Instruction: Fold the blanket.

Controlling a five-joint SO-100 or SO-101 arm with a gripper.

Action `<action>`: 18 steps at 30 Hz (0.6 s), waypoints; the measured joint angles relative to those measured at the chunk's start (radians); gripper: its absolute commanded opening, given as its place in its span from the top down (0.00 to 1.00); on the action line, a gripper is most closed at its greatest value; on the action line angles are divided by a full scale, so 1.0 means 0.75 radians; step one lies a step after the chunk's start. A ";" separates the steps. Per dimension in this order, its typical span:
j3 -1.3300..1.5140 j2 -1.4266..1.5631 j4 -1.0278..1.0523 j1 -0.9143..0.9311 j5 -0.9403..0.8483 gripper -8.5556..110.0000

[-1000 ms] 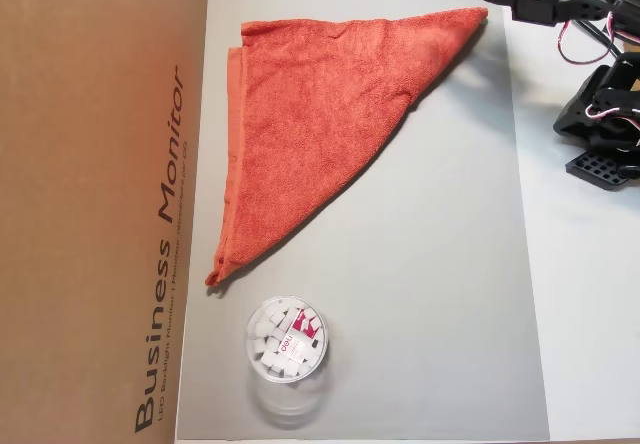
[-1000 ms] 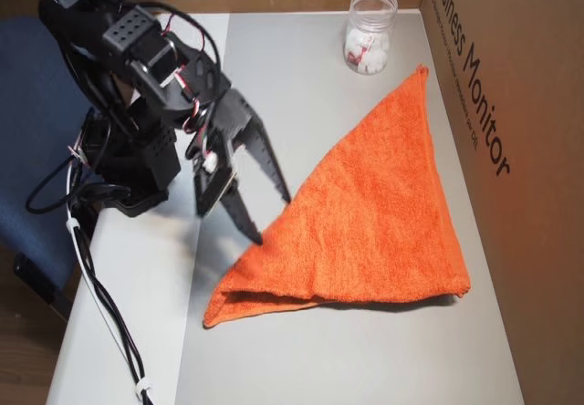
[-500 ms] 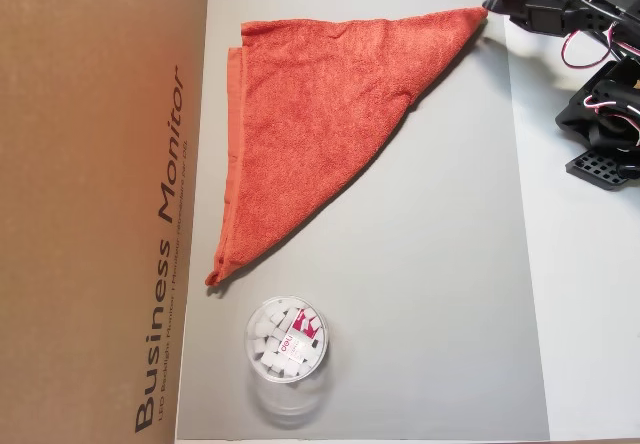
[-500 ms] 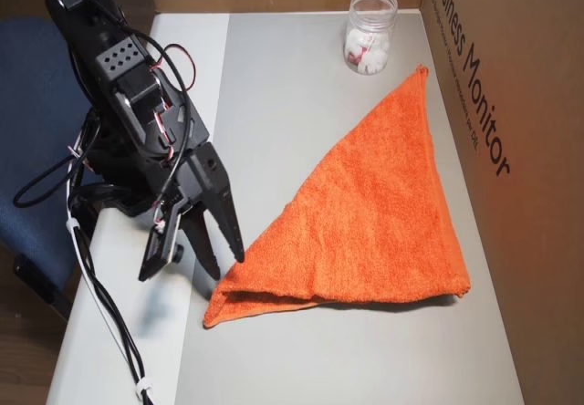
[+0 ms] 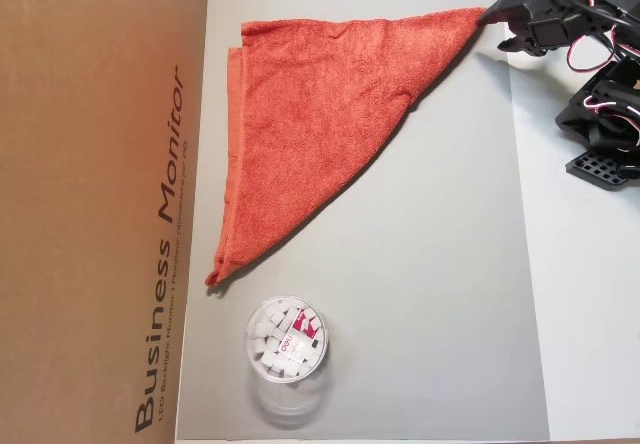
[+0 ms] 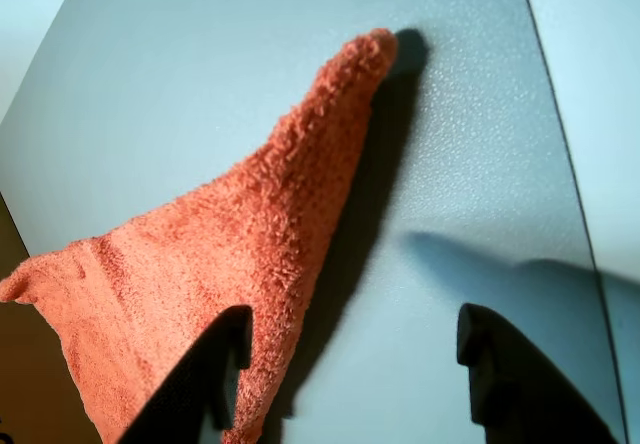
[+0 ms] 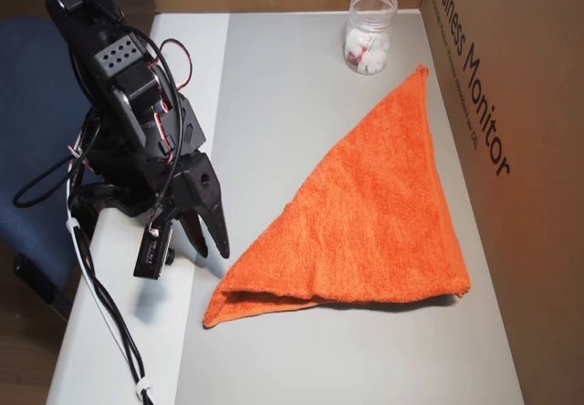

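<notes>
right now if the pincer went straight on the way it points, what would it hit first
Most likely the grey mat beside the towel's corner. In the wrist view the open pincer straddles the towel edge: one finger sits over the cloth, the other over bare mat. Depth is unclear, so it might brush the towel first.

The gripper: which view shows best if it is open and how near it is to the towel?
The wrist view. The gripper is open there, nothing between the fingers, and one finger overlaps the towel edge. A slanted overhead view shows the gripper beside the towel's corner, apart from it. The top-down overhead view shows it only at the frame's edge.
</notes>
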 measured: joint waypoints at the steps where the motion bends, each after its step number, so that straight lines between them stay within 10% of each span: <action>1: 0.000 0.000 0.000 0.000 0.000 0.75; 18: -0.147 -0.421 -0.182 0.000 0.000 0.75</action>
